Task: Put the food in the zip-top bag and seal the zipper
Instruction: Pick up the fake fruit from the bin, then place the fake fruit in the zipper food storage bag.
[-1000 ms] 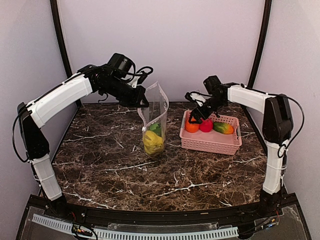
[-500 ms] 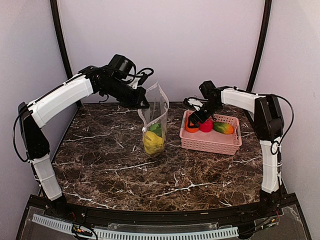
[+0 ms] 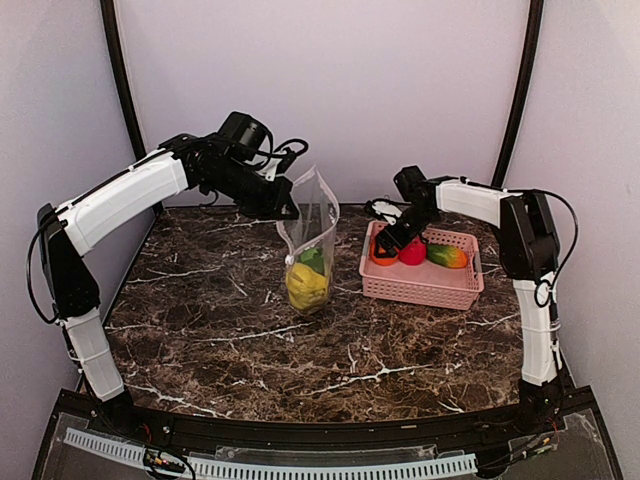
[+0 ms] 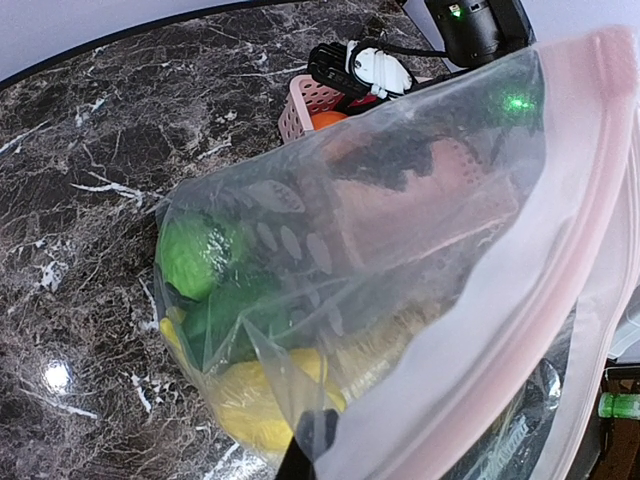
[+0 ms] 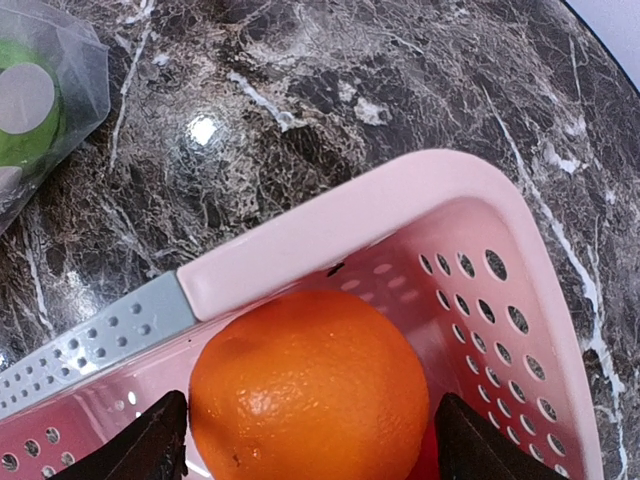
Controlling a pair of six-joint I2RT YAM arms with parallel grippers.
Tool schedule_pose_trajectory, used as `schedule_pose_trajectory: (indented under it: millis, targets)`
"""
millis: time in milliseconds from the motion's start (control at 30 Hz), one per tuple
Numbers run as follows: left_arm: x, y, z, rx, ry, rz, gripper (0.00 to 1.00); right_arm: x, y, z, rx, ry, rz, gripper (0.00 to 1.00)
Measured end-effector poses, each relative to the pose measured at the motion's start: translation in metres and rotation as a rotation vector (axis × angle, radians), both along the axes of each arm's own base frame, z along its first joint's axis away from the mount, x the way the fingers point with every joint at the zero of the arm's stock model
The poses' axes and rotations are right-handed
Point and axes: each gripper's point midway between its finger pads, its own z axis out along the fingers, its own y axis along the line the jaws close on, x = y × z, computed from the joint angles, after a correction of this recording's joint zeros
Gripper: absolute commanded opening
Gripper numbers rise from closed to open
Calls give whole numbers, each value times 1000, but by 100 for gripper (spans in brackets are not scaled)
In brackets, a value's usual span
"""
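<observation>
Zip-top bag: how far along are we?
Done: a yellow piece and green pieces lie in the zip-top bag.
In hand: left hand pinches the bag's edge upright; right hand, open, straddles the orange in the pink basket.
Left: orange, red fruit and mango-like piece to bag, then the zipper to seal.

Glossy marbled table (image 3: pixel 300 360), clear plastic bag (image 3: pixel 320 215)

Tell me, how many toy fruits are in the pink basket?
3: an orange leftmost, a red fruit beside it, a mango-like piece rightmost. More may be hidden.
</observation>
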Motion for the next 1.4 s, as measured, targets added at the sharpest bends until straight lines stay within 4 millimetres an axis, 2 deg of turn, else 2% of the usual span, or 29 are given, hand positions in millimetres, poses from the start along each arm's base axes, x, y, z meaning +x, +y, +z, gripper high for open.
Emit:
schedule_pose_trajectory:
  millis: [233,367,467,567,700,900,1067,1267,1400]
  targets:
    - [0,-1,-1,-3,2,-3,1,1,-1,-1,-6,-1,-5,68]
    - [1,-2,-2,-5,4,-6,1,0,-1,1,-4,-2,-6,67]
    - [0,-3,-3,-5,8,-8,1,-10,-5,4,-8,9,-7,66]
    - [1,-3,-3,-6,9,-9,1,-21,-10,19,-1,6,-5,65]
    - [1,-3,-5,-3,12,-9,1,-34,-10,67,49,-49,5,64]
    - [1,-3,-5,-2,12,-8,1,-58,2,145,203,-120,64,62]
    - [1,-4,-5,-7,16,-7,1,-76,17,206,356,-161,126,62]
    - [0,-4,-5,-9,20,-5,1,-103,37,265,532,-174,227,62]
    - [0,-4,-5,-12,23,-5,1,-128,60,305,647,-175,338,62]
